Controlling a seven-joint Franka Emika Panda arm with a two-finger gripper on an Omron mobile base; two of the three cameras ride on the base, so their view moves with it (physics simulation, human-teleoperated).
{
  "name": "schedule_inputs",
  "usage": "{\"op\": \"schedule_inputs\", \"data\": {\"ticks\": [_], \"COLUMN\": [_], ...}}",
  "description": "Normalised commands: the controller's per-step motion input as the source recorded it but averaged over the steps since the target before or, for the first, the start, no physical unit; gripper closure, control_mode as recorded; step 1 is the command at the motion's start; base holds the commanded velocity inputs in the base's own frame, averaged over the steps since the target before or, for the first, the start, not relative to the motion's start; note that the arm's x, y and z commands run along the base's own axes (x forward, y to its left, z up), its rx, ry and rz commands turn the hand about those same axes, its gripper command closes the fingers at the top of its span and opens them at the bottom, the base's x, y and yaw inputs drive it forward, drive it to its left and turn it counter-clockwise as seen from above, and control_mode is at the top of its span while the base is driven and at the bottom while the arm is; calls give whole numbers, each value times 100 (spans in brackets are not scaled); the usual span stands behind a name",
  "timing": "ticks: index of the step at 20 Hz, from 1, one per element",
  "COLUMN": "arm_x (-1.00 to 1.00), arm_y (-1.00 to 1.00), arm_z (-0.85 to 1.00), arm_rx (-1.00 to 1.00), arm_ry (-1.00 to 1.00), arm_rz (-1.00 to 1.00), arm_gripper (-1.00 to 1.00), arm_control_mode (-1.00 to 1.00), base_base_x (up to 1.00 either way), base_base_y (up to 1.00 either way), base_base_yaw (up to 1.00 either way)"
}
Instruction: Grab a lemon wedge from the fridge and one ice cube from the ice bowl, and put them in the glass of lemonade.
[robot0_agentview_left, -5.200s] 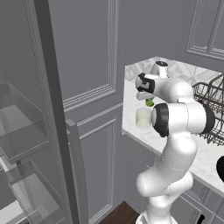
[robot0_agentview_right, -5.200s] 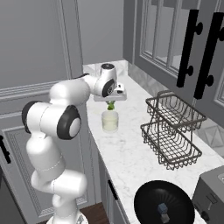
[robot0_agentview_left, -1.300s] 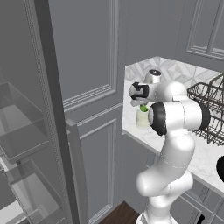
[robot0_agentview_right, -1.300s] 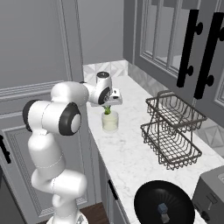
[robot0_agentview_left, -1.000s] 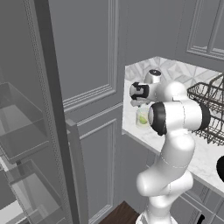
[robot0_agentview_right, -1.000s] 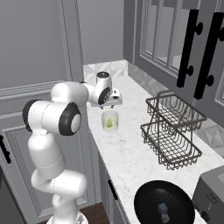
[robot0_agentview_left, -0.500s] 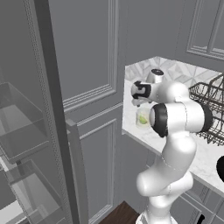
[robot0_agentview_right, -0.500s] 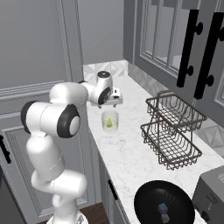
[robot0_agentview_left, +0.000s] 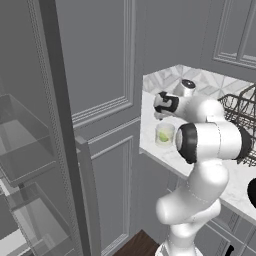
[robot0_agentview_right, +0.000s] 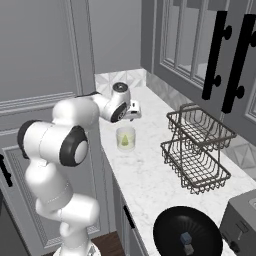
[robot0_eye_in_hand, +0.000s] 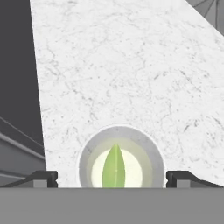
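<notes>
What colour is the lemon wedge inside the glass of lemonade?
Yellow-green. The lemon wedge shows best in the hand view, inside the glass of lemonade.

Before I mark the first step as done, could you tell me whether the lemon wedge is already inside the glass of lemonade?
Yes, the lemon wedge lies inside the glass of lemonade, below the open gripper's fingertips.

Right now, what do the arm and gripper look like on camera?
The arm is glossy white with rounded segments and dark grey-black joint rings and end caps. The wrist ends in a white hand with a dark band. The gripper has two small, dark, squared fingertips. No cables or markings are visible.
</notes>
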Motion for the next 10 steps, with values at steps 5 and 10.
{"op": "schedule_inputs", "data": {"ticks": [5,10], "arm_x": [-35,-46], "arm_y": [-3,-12], "arm_z": [4,0], "arm_rx": [3,1], "arm_ry": [-10,-5], "arm_rz": [0,0], "arm_gripper": [-100,-100], "arm_control_mode": [-100,-100], "base_base_x": [0,0], "base_base_y": [0,0], "base_base_yaw": [0,0]}}
